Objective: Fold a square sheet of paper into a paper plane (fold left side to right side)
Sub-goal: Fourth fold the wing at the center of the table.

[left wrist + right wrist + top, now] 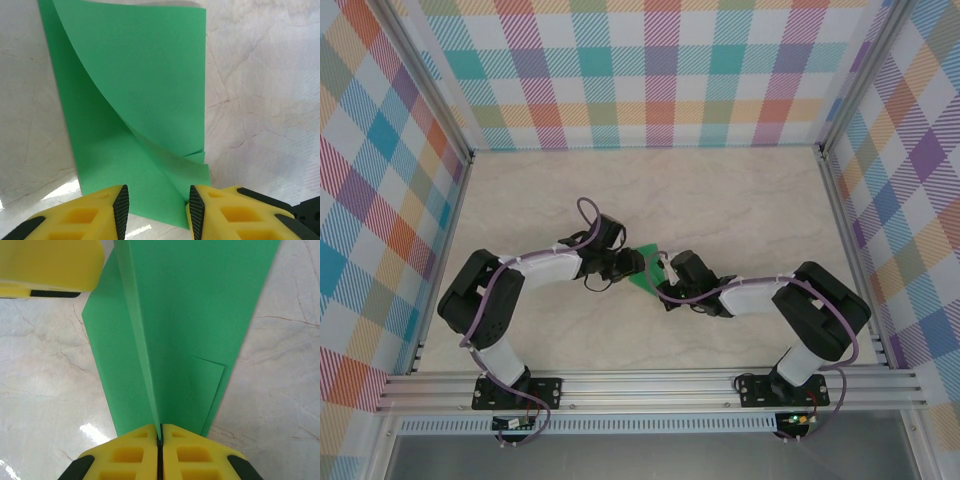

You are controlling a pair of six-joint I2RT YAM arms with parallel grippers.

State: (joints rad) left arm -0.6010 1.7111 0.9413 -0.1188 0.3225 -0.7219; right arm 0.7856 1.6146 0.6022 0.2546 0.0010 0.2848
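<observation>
The bright-green paper plane (645,270) lies mid-table between my two grippers, a sheet folded into narrow layers. In the right wrist view a thin upright ridge of the paper (145,340) runs straight into my right gripper (160,434), whose jaws are shut on it. A small folded corner (207,385) lies flat beside the ridge. In the left wrist view the paper (140,90) lies with a curled flap on top. My left gripper (158,210) straddles its near edge with jaws apart, the right finger (196,210) touching the flap's corner. One left finger (50,265) shows by the paper's far end.
The marble-pattern tabletop (740,200) is boxed in by plaid walls (640,70) at the back and both sides. An aluminium rail (650,390) carrying both arm bases runs along the near edge.
</observation>
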